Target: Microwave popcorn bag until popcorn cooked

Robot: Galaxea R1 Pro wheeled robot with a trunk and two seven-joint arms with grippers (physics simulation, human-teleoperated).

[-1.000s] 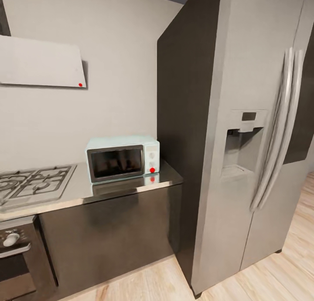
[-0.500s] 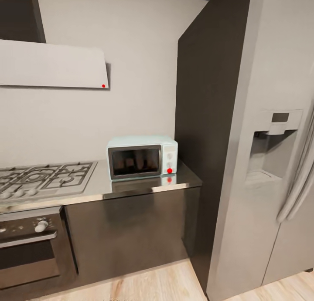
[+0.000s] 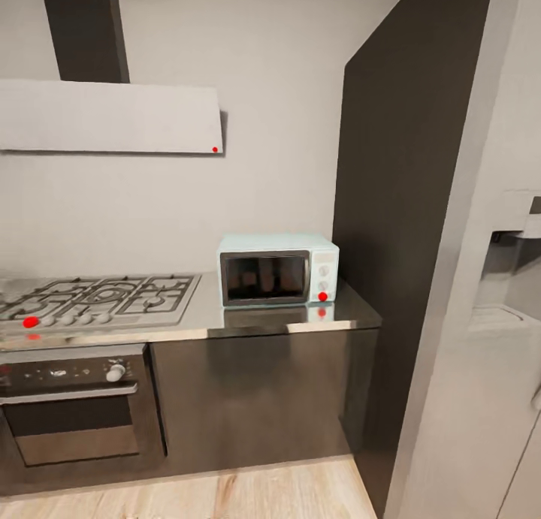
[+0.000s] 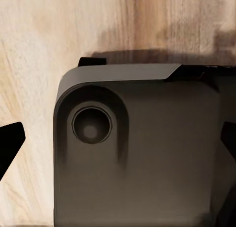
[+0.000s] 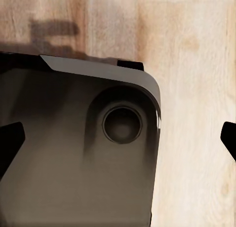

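Two grippers hang low with jaws spread wide and holding nothing: in each wrist view the dark fingertips of the left gripper point(image 4: 118, 145) and the right gripper point(image 5: 118, 141) sit at opposite edges of the picture, nothing between them but the robot's dark base point(image 4: 142, 153) and the pale wood floor point(image 5: 196, 89) beneath.

Further out, the head view takes in a kitchen run. The pale-blue microwave point(image 3: 278, 270) stands with its dark door closed at the right end of the steel countertop point(image 3: 300, 318), just beside a tall dark panel and the grey refrigerator point(image 3: 481, 354). A gas hob point(image 3: 98, 297) lies to its left over a built-in oven point(image 3: 75, 406), with a range hood point(image 3: 109, 117) on the wall above.

Over the last second the whole scene has slid rightward in the head view: the refrigerator has mostly left the picture, and more of the hob, oven and hood has come in. That reads as the camera swinging left, not as anything in the kitchen moving.

No popcorn bag appears on the visible stretch of countertop, so the robot is probably still searching; the bag likely lies further left, and the pickup has yet to begin.
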